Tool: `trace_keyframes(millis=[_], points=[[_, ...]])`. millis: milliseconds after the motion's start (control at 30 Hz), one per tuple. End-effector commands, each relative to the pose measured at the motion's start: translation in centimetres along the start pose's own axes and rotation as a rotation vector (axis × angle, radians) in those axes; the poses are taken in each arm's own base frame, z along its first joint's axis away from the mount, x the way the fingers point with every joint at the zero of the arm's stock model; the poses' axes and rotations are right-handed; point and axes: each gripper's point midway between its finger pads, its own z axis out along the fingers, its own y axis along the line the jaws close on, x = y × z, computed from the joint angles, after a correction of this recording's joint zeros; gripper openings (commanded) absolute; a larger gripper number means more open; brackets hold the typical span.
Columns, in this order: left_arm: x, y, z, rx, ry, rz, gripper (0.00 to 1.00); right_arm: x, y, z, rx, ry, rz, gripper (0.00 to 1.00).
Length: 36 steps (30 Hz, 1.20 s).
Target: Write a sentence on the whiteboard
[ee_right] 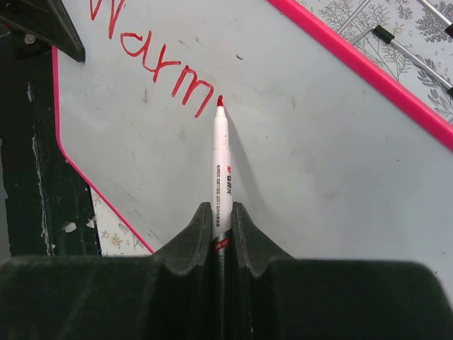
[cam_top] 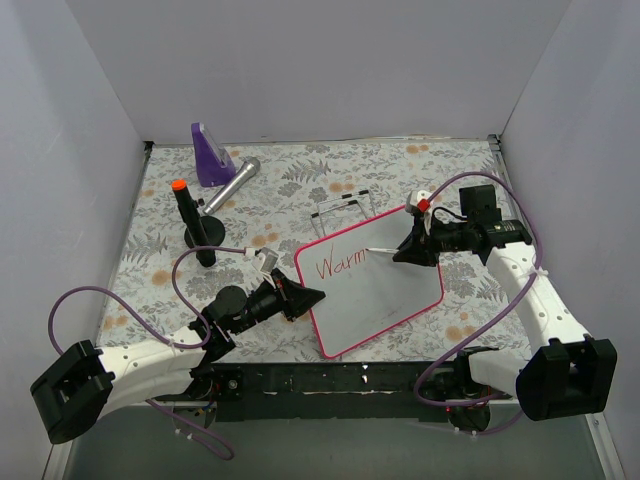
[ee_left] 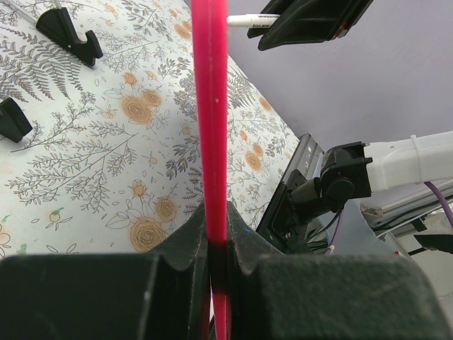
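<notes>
Black right gripper [ee_right: 222,228] clamped on white marker [ee_right: 221,159], red tip beside sentence [ee_right: 159,64] reading "Warm" upper left, left gripper [ee_left: 218,244] pinching whiteboard [ee_left: 211,106] by its pink frame, whole board seen only from overhead.

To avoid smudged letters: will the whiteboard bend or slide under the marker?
Probably stiff: the whiteboard looks flat beneath the marker tip. Its glossy face looks slippery, but the left jaws pinch its frame, so sliding seems unlikely.

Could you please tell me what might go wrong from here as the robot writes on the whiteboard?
1. The left gripper clamps the whiteboard only by its thin pink frame, so pen pressure could twist or slide the board.
2. The marker in the right gripper has its tip close to the last stroke of the sentence; a slip may scrawl over it.
</notes>
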Motion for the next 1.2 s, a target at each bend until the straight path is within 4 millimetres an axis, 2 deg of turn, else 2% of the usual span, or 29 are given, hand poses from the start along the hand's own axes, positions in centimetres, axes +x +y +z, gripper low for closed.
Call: trace_keyframes(millis=[0,267,400,600,800,1000,1167], points=[[-1.9,-2.1,-0.1,0.085,-0.067,0.047,0.0,-0.3,-1.2,-0.5,0.06,-0.002,-0.027,0.01],[-1.9,-2.0,-0.1,0.083,-0.068,0.047,0.0,-0.4,-1.8,-1.1,0.082,-0.005,-0.02,0.01],[-1.9,-2.1,-0.2,0.084,-0.069,0.047,0.0,-0.6,-1.4,-1.2,0.066,-0.01,-0.028,0.01],[-1.8,-2.0,-0.1,0.085,-0.067,0.047,0.0,-2.3,-0.2,-1.4,0.013,-0.062,-0.042,0.01],[-1.9,-2.1,0.0,0.086,-0.066,0.049,0.0,-3.3,-0.5,-1.4,0.004,-0.08,-0.042,0.01],[-1.8,-2.0,0.0,0.083,-0.063,0.05,0.0,-3.2,-1.3,-1.0,0.013,-0.071,-0.021,0.01],[-1.8,-2.1,0.0,0.086,-0.064,0.05,0.0,-2.3,-1.2,-0.8,0.002,-0.05,-0.003,0.01]])
